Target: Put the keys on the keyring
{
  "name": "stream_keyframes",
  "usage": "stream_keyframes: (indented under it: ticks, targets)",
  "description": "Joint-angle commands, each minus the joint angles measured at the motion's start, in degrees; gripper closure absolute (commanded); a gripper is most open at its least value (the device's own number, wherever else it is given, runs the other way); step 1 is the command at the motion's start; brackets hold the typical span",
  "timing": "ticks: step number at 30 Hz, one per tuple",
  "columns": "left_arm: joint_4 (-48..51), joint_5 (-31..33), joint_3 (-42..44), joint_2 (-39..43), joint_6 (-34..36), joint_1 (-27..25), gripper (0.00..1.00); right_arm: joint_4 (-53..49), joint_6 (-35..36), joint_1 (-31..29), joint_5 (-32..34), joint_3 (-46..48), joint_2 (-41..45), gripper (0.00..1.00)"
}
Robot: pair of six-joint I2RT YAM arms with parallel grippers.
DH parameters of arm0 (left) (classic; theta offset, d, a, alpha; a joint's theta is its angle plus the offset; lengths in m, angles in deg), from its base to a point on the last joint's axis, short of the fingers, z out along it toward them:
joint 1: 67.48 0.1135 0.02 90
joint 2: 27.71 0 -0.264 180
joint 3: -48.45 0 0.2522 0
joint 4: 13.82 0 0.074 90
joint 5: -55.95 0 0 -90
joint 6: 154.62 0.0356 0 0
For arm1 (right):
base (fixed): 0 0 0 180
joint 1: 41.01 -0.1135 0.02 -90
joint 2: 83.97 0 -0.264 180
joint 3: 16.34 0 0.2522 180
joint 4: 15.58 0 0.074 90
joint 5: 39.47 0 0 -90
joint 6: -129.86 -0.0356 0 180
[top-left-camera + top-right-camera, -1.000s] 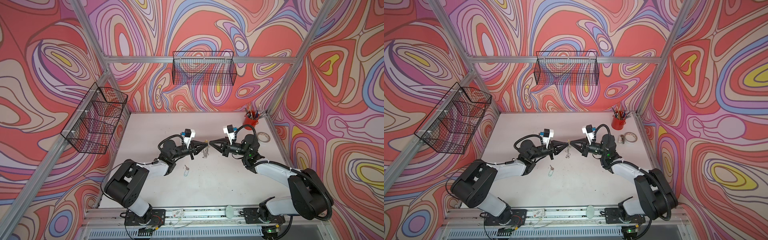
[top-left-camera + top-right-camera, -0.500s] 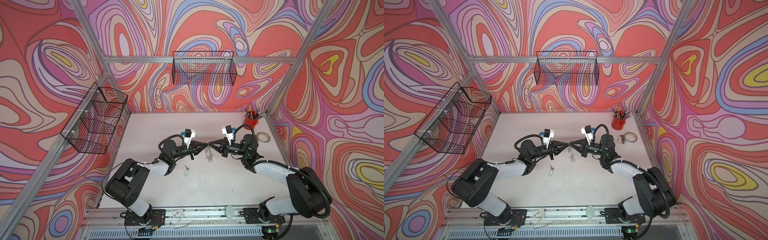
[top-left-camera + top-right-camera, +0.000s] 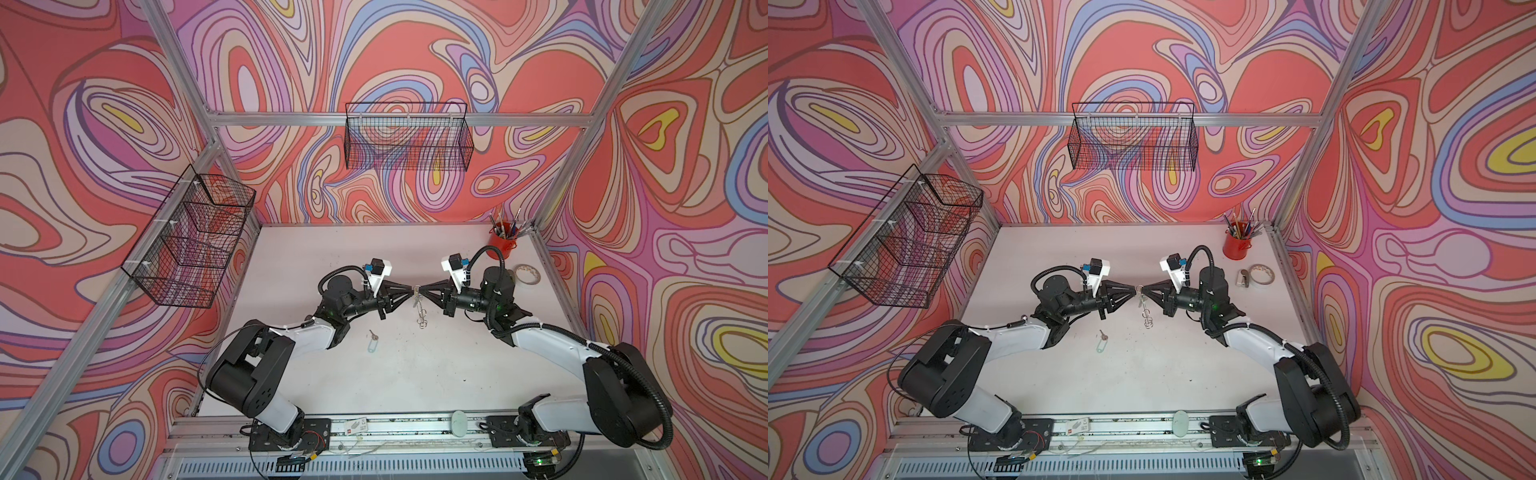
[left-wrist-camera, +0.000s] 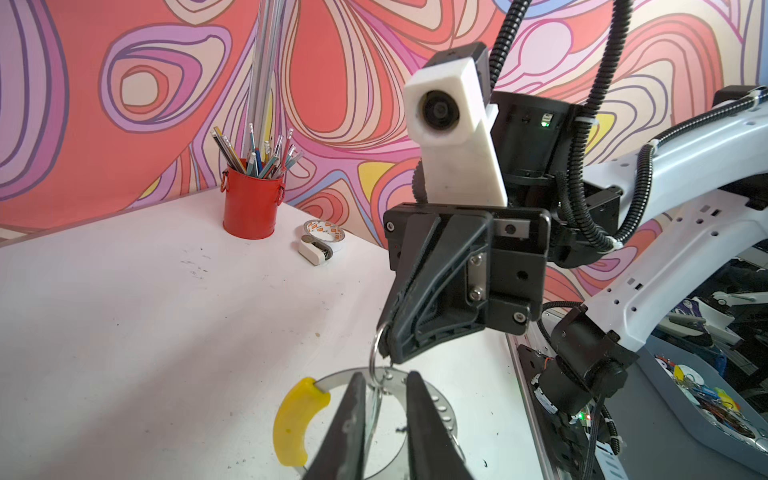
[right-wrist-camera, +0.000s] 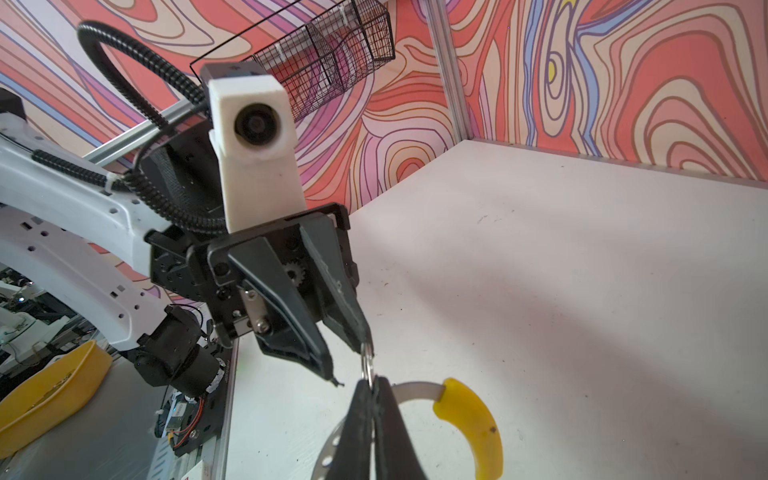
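Observation:
Both top views show my two grippers meeting tip to tip above the table's middle. The right gripper [image 5: 374, 384] is shut on a small wire loop [image 5: 366, 361] of the keyring [image 4: 440, 409]. This grey hoop with a yellow sleeve [image 4: 297, 419] hangs below the tips [image 3: 420, 311]. The left gripper [image 4: 385, 376] is open, its fingers slightly parted above the hoop. A thin pale strip [image 4: 376, 411] hangs close to one finger; I cannot tell what it is. One of the keys [image 3: 371, 341], with its pale tag, lies on the table near the left arm.
A red cup of pencils [image 3: 503, 245] stands at the back right, with a whitish tape roll [image 3: 527, 275] in front of it. Black wire baskets hang on the back wall [image 3: 409, 141] and the left wall [image 3: 191, 241]. Both arms' bases sit along the front rail.
The left gripper's jaws have parted from shut to a narrow gap. Both arms have stayed almost in place, tips together, with the keyring still hanging from the right gripper.

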Motion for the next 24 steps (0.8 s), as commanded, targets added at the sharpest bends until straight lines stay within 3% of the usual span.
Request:
stream_keyframes:
  ticks: [1, 9, 13, 19, 24]
  targets:
    - [6.8, -0.5, -1.9, 2.7, 6.2, 0.5, 0.73, -4.5, 5.8, 0.0, 2.0, -1.7, 1.4, 1.0]
    - [27.5, -0.6, -6.7, 6.7, 19.6, 0.5, 0.69, -6.3, 9.8, -0.3, 4.0, -1.0, 2.3, 1.0]
    - [25.9, 0.5, -5.9, 7.7, 17.6, 0.5, 0.63, -8.2, 10.4, -0.8, 6.5, -1.6, 1.4, 1.0]
    - [29.0, 5.9, -4.8, 9.2, 15.1, 0.4, 0.41, -10.8, 9.7, -1.8, 9.4, -2.2, 0.7, 1.0]
    - [31.4, 9.1, -2.7, 12.8, 12.6, 0.3, 0.39, -13.0, 7.7, -2.7, 12.5, -2.1, 0.5, 1.0]
